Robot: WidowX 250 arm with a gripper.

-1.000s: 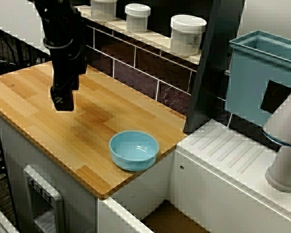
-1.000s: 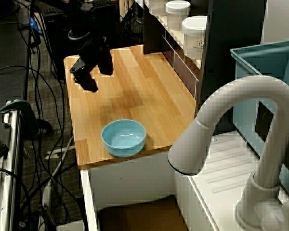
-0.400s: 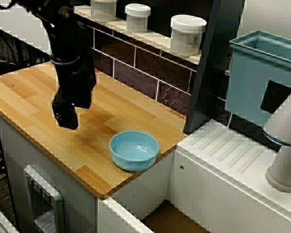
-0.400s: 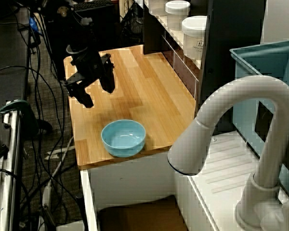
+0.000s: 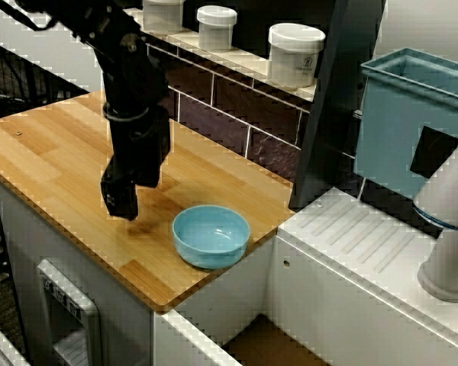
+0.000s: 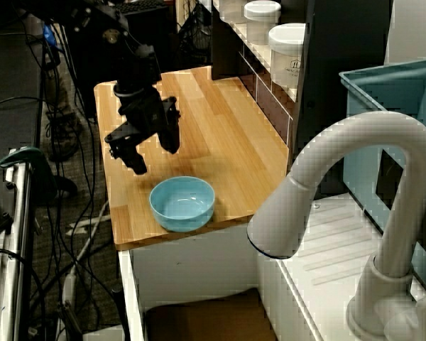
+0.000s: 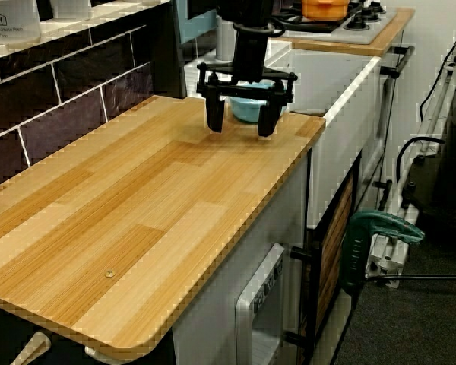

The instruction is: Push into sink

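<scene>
Approach step: hand (image 7: pixel 239 115) hanging spread wide, empty, bowl (image 5: pixel 211 235) just beyond. Next: shoving bowl onward over tabletop (image 5: pixel 53 160) edge into sink (image 6: pixel 199 316).

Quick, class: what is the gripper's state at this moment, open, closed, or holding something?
Gripper: open, holding nothing, fingers spread just short of the blue bowl.

Wooden countertop (image 7: pixel 137 220) on a white toy-kitchen cabinet. Dark tiled backsplash (image 5: pixel 221 107) with pale grout stood behind it, topped by a ledge bearing white lidded jars (image 5: pixel 295 53). Ribbed white drainboard (image 5: pixel 366 236) and white faucet (image 6: pixel 355 185) lay beside a teal bin (image 5: pixel 412 122). Black cables (image 6: pixel 28 142) trailed over dark carpet.
</scene>
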